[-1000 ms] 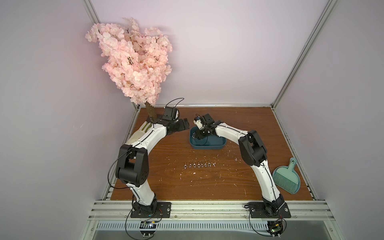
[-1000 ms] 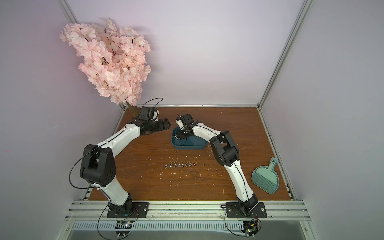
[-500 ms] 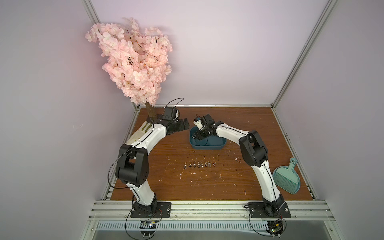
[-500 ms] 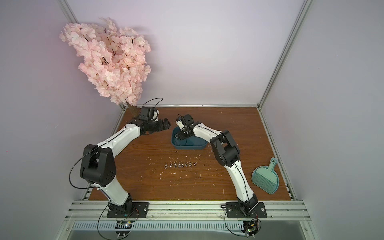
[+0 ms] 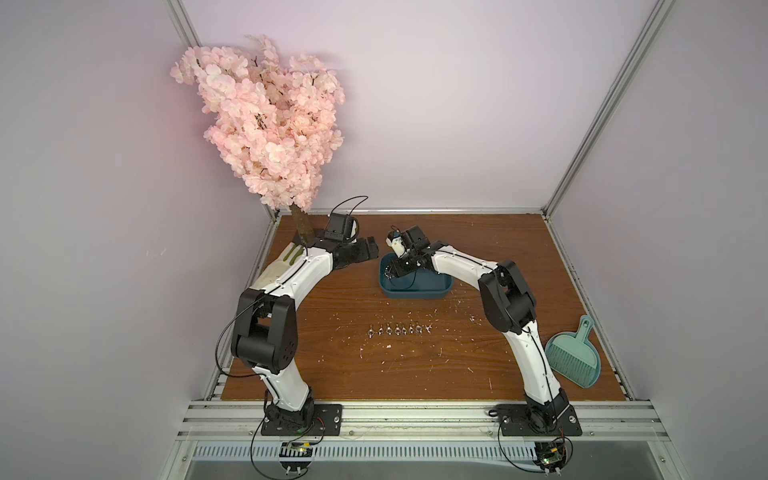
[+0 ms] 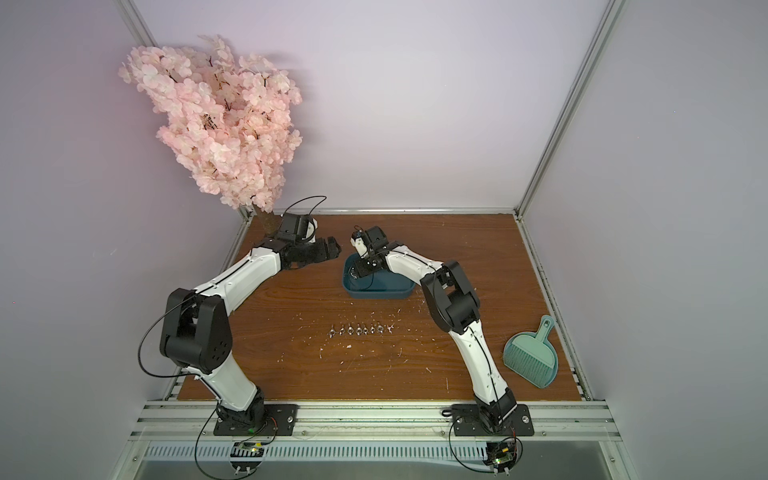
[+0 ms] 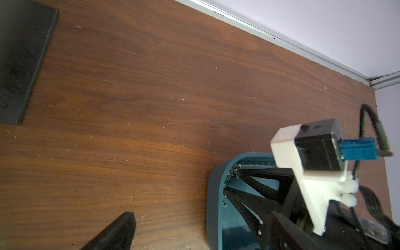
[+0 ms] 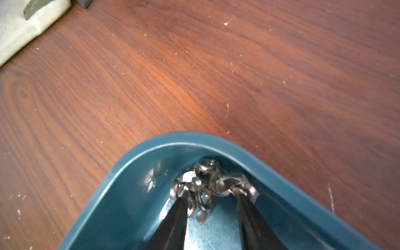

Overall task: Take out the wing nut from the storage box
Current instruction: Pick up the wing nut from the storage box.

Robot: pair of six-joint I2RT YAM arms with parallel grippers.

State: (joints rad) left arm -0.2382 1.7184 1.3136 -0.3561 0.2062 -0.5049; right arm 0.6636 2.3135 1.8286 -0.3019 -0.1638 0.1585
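The storage box [image 5: 415, 286] is a dark teal tub on the brown table, seen in both top views [image 6: 378, 289]. A heap of silver wing nuts [image 8: 205, 186] lies in its far left corner. My right gripper [image 8: 211, 197] reaches down into that corner. Its black fingers [image 8: 177, 216] stand apart, one tip on each side of the heap, closed on none of them. My left gripper [image 5: 370, 251] hovers open and empty just left of the box; both of its fingers [image 7: 119, 231] show in the left wrist view.
Several wing nuts [image 5: 399, 330] lie in a row on the table in front of the box. A pink blossom tree [image 5: 270, 124] stands in the far left corner on a dark base plate [image 7: 19, 60]. A mint dustpan [image 5: 573, 357] lies at the right edge.
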